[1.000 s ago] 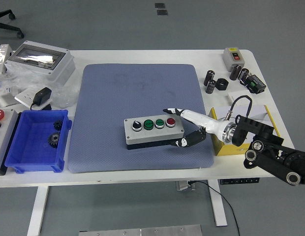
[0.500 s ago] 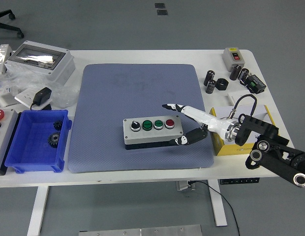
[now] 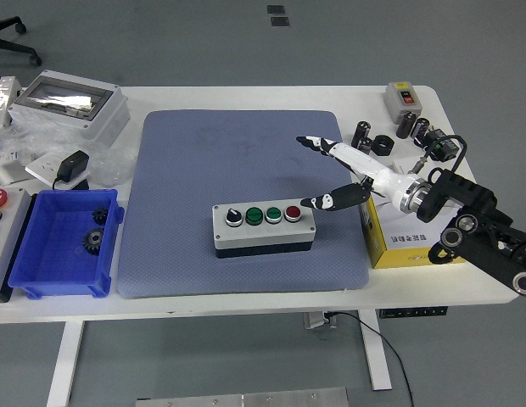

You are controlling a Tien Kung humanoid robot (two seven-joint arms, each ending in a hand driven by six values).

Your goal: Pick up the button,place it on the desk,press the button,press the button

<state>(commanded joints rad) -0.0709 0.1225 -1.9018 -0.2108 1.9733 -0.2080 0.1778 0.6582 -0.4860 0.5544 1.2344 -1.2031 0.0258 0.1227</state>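
While spread, right hand holds nothing.

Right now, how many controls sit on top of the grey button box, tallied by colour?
On the grey rectangular button box:
Black selector knob: 1
Green round push buttons: 2
Red round push button: 1
Total: 4

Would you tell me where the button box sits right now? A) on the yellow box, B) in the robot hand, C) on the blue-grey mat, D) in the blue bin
C: the button box rests flat on the blue-grey mat, with the open right robot hand apart from it.
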